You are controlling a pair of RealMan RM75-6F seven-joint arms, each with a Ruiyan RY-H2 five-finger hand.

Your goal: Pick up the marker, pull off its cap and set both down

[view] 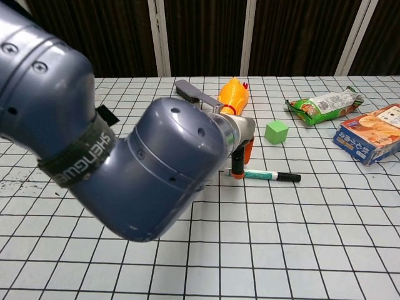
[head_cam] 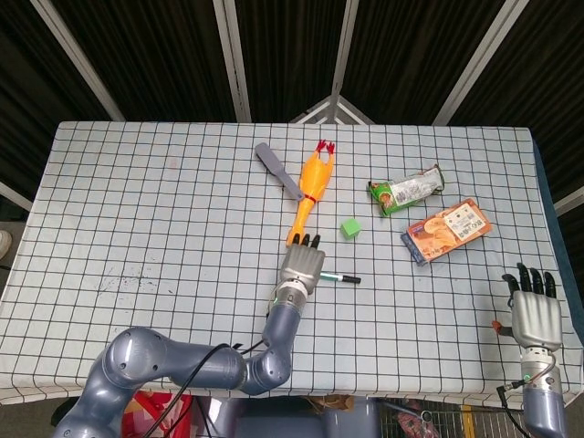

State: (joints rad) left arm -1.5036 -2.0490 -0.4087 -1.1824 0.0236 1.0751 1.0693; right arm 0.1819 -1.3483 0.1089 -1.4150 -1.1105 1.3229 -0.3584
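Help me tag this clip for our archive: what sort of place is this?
Probably a robot test setup, not a home: a table under a grid-checked cloth, dark slatted panels behind, and unrelated props laid out, such as a rubber chicken, green cube and marker.
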